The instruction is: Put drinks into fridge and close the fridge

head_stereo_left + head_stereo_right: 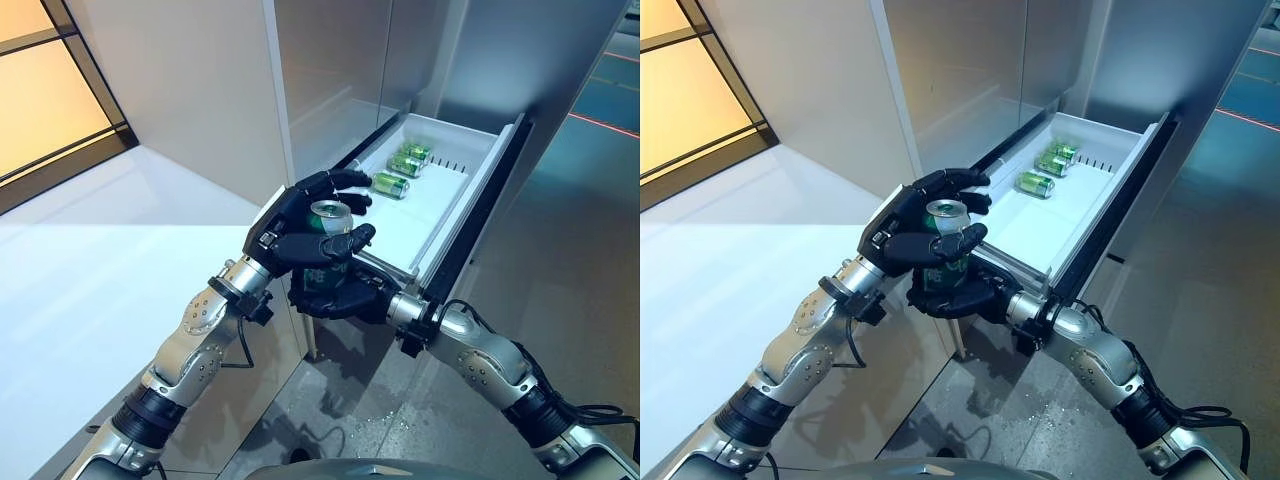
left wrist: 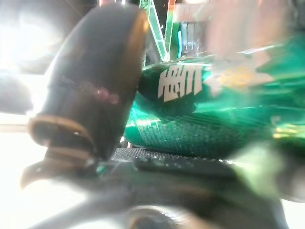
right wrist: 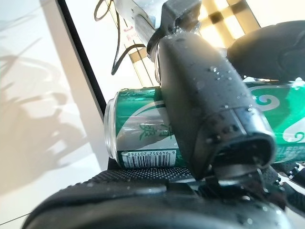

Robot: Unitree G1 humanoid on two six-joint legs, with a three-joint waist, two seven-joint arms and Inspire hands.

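The can (image 1: 331,219) stands upright, pinched between both hands: the left hand (image 1: 300,225) curls round its upper half, the right hand (image 1: 335,292) wraps its lower half from beneath. The open drawer (image 1: 440,205) lies at about one o'clock from the can, just beside it, with three more cans (image 1: 405,165) lying flat at its far end. The can's base is hidden.

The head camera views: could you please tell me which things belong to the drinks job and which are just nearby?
Job:
green metal can, held by left robot hand and right robot hand
white pull-out fridge drawer
three green cans lying inside

Nearby:
white counter
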